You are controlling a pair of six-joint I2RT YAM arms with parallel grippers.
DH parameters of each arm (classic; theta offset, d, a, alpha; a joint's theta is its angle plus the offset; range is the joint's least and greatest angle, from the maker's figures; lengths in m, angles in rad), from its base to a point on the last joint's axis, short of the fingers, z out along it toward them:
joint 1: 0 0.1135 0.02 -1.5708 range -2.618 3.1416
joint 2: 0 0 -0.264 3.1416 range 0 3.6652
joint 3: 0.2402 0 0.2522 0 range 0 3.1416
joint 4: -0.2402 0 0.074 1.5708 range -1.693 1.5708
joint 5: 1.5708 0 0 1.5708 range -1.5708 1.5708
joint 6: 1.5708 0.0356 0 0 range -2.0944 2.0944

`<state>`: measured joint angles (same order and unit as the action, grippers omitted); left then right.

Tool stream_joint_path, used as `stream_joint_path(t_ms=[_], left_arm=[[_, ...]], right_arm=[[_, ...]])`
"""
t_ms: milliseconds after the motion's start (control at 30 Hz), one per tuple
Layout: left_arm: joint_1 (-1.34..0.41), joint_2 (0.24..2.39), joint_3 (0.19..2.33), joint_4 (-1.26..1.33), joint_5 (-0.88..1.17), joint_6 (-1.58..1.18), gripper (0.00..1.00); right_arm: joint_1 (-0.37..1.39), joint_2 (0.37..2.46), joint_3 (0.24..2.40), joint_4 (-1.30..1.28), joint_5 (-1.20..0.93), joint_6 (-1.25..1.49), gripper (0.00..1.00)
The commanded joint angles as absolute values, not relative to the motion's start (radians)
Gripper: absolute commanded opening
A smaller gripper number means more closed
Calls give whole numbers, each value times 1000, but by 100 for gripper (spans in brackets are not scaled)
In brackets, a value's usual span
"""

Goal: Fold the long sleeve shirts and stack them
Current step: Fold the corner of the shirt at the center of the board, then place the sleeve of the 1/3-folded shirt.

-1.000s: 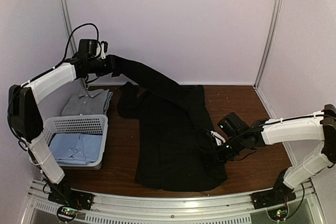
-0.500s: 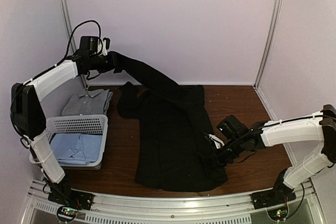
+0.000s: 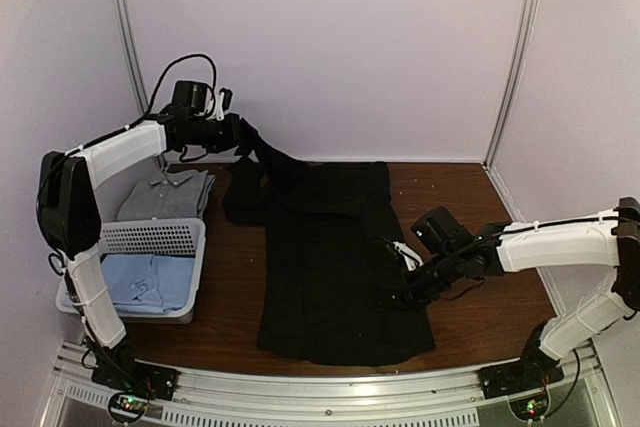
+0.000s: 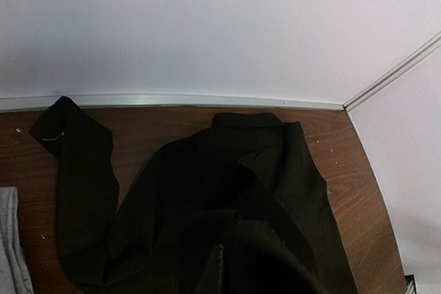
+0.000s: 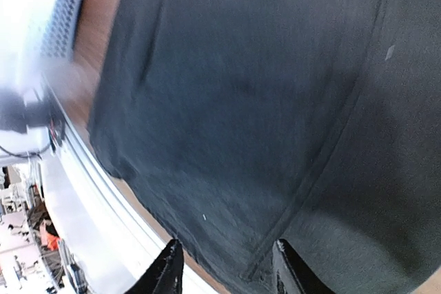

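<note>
The large black long sleeve shirt lies spread flat across the middle of the table. My left gripper is raised over the shirt's far left corner, shut on one black sleeve that hangs from it down to the shoulder. In the left wrist view black cloth covers my fingers. The other sleeve lies crumpled at the left. My right gripper hovers open just above the shirt's right lower edge, nothing between its fingers. A greyish shirt lies folded behind the basket, and a light blue one inside it.
A white lattice basket stands at the near left of the table. Walls close the back and both sides. The metal rail with the arm bases runs along the near edge. Bare wood shows at the right.
My left gripper came right and down with the sleeve, which was stretched taut and now hangs short. My right gripper opened, let go of the shirt's right edge and shifted slightly left.
</note>
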<state>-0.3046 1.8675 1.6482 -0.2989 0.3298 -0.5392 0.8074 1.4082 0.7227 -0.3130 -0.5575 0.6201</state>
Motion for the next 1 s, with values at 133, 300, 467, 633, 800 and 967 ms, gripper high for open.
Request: stream_joint_path(t_ms=[133,300,467,633,800,967], left_arm=[[-367,1894,1638,-279,361,-518,0],[-406,1882,1631,-261,358,-518,0],[-419,1861,1629,-258,362,-530,0],[-425,1806,1585,-259,372,-549,0],[-457,1763,1537,-252,419,-585,0],[-505,1750,1529,-242,476,-610,0]], right_arm=[[634,1409,834,-186,-441,624,45],[524,1589,976,-12,-461,635,45],[457,1812,1165,152,-551,704,40],[418,1997,1312,186,-574,729,39],[373,2130,1378,214,-588,767,37],[323,2196,1394,187,-563,755,37]])
